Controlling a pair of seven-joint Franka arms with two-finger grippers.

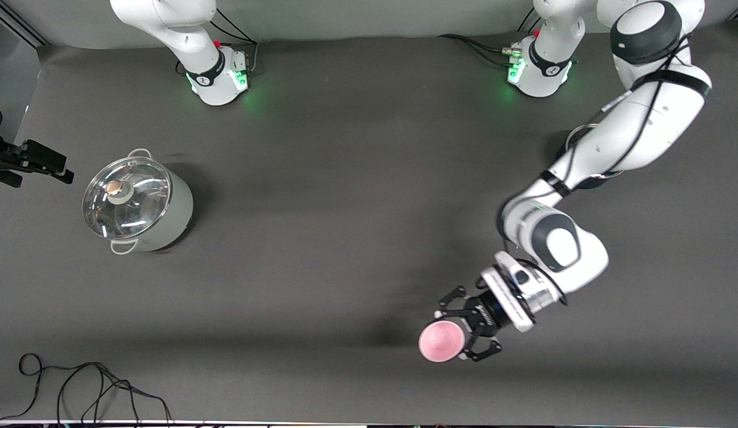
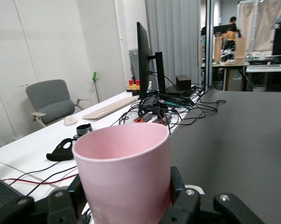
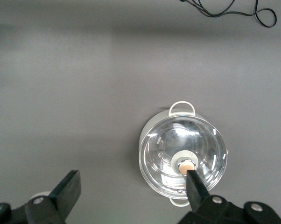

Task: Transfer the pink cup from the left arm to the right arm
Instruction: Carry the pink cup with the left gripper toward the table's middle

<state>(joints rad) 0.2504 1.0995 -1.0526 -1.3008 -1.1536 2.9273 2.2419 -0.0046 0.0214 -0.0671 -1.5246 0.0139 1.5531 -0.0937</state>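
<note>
Front view: pink cup (image 1: 441, 341) gripped by the left gripper (image 1: 464, 333), held up over the table's camera-side edge.
Right gripper (image 3: 131, 196) is parked spread wide and empty high over the lidded pot (image 3: 183, 157), well apart from the cup, so a long reach is needed; if the cup gets tilted or released early, it could easily be dropped.

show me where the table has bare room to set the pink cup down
Widest bare stretch: the dark table between the lidded pot and the left gripper, which is shut on the pink cup. Also bare between the two arm bases. Crowded: the cable at the front edge, and around the pot, which the open right gripper is above.
</note>
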